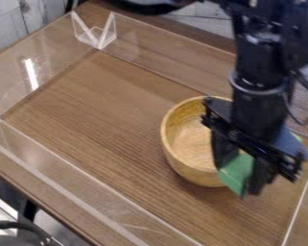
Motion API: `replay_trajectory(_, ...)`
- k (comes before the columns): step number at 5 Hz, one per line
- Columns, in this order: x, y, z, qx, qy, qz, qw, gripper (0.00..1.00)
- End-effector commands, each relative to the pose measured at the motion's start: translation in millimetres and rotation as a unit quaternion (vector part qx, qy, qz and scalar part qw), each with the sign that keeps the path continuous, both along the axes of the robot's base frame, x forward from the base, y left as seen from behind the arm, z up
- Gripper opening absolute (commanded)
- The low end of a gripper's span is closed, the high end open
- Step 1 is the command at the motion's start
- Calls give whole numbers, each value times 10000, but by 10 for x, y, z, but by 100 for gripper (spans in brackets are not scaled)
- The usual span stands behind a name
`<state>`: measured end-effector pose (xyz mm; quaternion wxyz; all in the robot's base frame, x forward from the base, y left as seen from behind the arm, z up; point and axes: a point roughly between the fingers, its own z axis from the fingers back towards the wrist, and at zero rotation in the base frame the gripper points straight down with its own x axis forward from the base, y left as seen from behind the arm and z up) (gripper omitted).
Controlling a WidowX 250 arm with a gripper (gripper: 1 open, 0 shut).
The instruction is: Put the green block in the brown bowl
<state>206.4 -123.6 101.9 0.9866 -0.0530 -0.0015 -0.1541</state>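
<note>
Green block (238,173) sits pinched in the tool (241,178), over the near right side of the brown bowl (185,154); released this far over, it could clip the rim and drop onto the worktop (86,125).

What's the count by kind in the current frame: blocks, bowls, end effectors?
Green block: 1
Brown bowl: 1
End effector: 1
Total: 3
</note>
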Motion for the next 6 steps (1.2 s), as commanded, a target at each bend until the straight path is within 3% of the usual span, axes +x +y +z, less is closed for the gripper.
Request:
replay_trajectory(1,82,135,186,-106,-284,263,9992,0)
replay_trajectory(3,147,401,345,-127,-424,793,9959,0)
replay_trajectory(6,193,496,287,-184,-569,965,9935,0)
